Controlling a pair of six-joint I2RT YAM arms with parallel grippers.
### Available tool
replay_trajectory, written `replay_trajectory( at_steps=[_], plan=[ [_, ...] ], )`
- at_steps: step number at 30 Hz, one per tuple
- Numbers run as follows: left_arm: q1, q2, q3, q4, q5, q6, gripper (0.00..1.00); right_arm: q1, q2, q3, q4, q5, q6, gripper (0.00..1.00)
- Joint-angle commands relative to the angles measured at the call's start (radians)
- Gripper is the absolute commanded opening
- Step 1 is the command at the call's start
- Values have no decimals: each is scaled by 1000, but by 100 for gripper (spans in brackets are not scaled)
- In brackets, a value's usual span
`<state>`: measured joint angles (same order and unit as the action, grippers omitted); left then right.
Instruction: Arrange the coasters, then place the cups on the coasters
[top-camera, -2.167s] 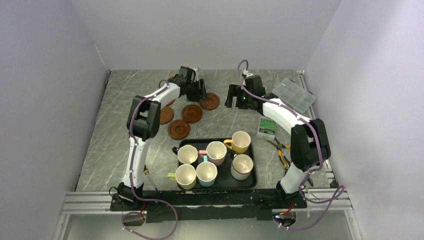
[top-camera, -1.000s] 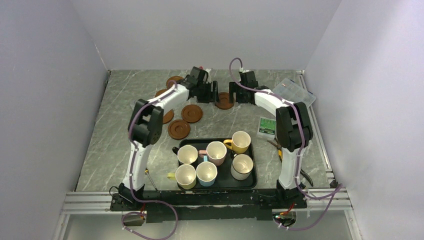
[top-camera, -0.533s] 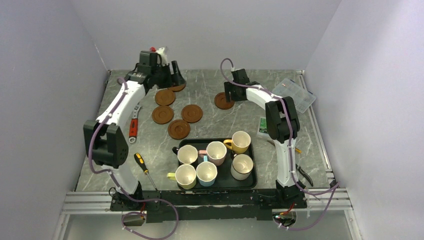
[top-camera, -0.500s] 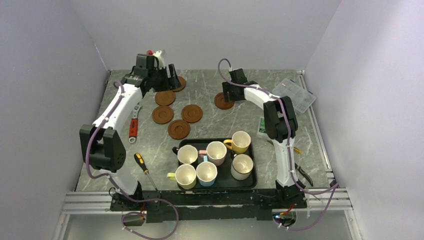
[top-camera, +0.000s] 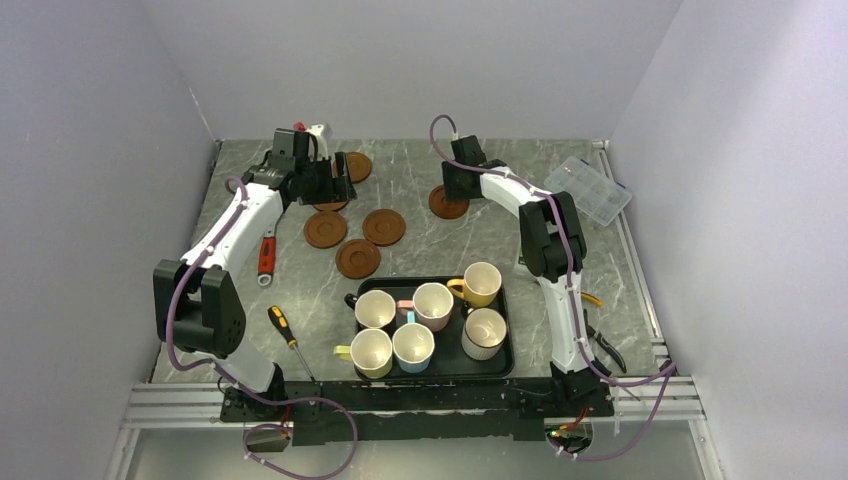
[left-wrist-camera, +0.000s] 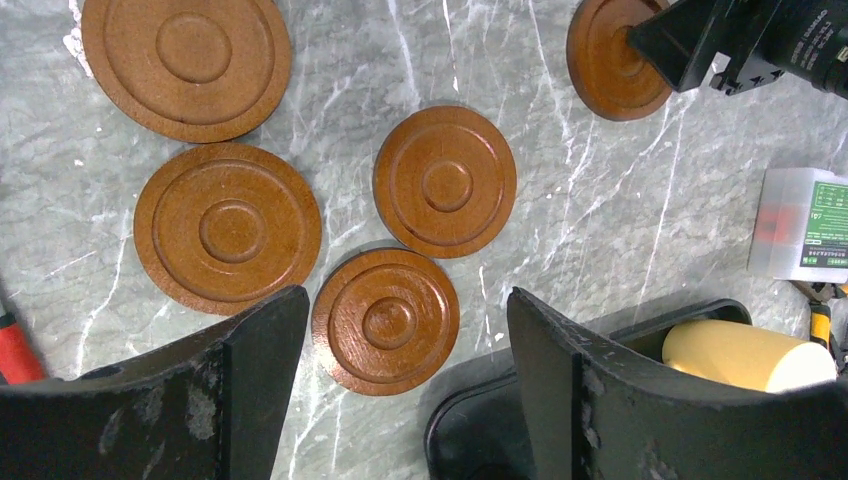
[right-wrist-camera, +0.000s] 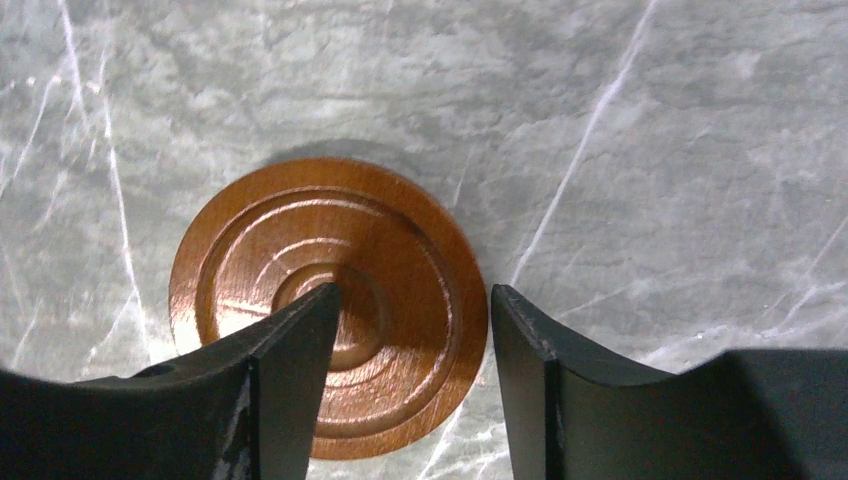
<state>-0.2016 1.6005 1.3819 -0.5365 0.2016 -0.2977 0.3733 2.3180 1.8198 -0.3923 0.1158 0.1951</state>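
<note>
Six reddish-brown coasters lie on the far half of the table. Three form a cluster (top-camera: 358, 258), (top-camera: 383, 226), (top-camera: 325, 229), one (top-camera: 356, 165) sits far back, and another is partly under my left gripper (top-camera: 335, 185). That gripper (left-wrist-camera: 403, 300) hangs open and empty above the cluster. My right gripper (top-camera: 455, 190) is down at the lone coaster (top-camera: 448, 204). In the right wrist view it (right-wrist-camera: 415, 295) is open, its fingers straddling this coaster's (right-wrist-camera: 300, 260) right rim. Six cups, such as the yellow one (top-camera: 482, 283) and the pink one (top-camera: 433, 305), stand in the black tray (top-camera: 440, 372).
A red-handled tool (top-camera: 266, 255) and a screwdriver (top-camera: 285, 330) lie left of the tray. A clear plastic box (top-camera: 595, 190), a small green box (top-camera: 533, 253) and pliers (top-camera: 605, 350) lie along the right side.
My left gripper let go of a coaster at centre right, swung back to the far left and rose over the cluster. My right gripper moved onto that coaster and its jaws narrowed.
</note>
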Motion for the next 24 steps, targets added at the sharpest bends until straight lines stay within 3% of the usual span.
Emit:
replay_trajectory(
  at_steps=[1,12,24],
  plan=[
    [-1,-42,-1,32,11,-2,78,-11,40,33,-69,163,36,57],
    [-2,-62,-6,35,-2,-8,78,-105,51,59,-109,203,63,46],
    [-1,-89,-7,36,-18,-8,79,-231,117,212,-226,235,113,46]
  ],
)
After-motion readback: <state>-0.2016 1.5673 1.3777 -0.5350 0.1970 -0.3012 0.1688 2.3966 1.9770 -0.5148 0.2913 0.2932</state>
